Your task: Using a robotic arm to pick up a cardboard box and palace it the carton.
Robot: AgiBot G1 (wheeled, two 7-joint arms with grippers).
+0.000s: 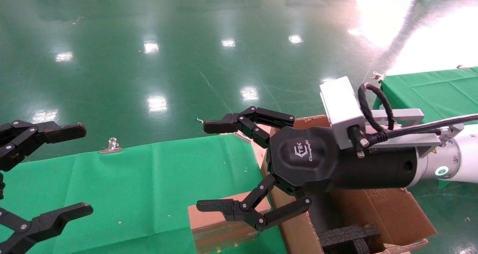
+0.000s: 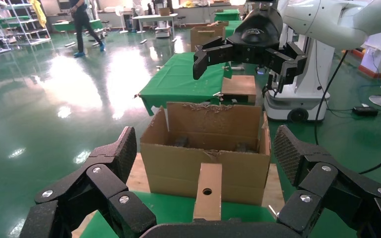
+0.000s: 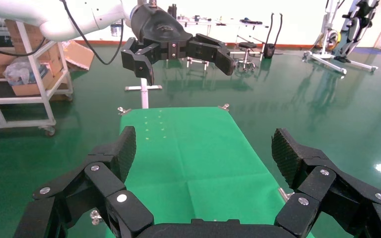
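2 grippers hang spread apart: right gripper (image 1: 213,164) above 1 cardboard box (image 1: 220,228), standing on edge on the green table (image 1: 130,179), just left of 1 carton (image 1: 373,209); left gripper (image 1: 74,170) far left.

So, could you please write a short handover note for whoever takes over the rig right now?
Right gripper: open, empty, held in the air above the cardboard box.
Left gripper: open, empty, idle over the table's left end.
Cardboard box: on the green table, beside the carton.
Carton: open at the table's end, black foam inside.
Done: nothing gripped.
Left: grip the box, lift it, place it in the carton.
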